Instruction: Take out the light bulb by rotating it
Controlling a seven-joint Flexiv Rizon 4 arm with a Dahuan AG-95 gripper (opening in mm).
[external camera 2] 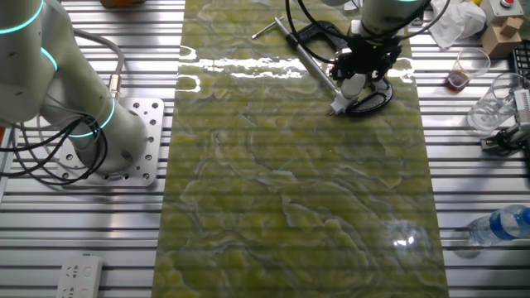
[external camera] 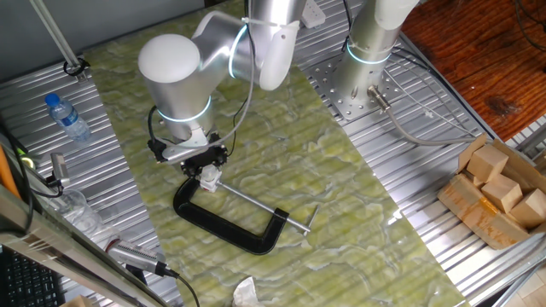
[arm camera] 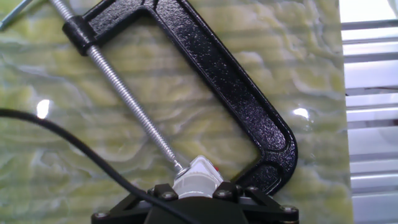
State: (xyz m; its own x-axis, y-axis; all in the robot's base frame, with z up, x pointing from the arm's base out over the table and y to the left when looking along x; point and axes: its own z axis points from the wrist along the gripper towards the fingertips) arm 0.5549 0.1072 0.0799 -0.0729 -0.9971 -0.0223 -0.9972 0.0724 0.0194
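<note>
Here the clamp (arm camera: 249, 106) pins the socket (arm camera: 200, 171) so the bulb (external camera 2: 354, 84) can turn; whether the gripper (external camera: 207, 175) grips it I cannot tell.

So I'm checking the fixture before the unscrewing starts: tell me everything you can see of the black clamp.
The clamp is a black C-shaped frame with a rough, cast-metal look, lying flat on the green mat. A long shiny threaded screw runs through its collar and presses a small white socket against the far jaw. The gripper hangs right over that end.
</note>
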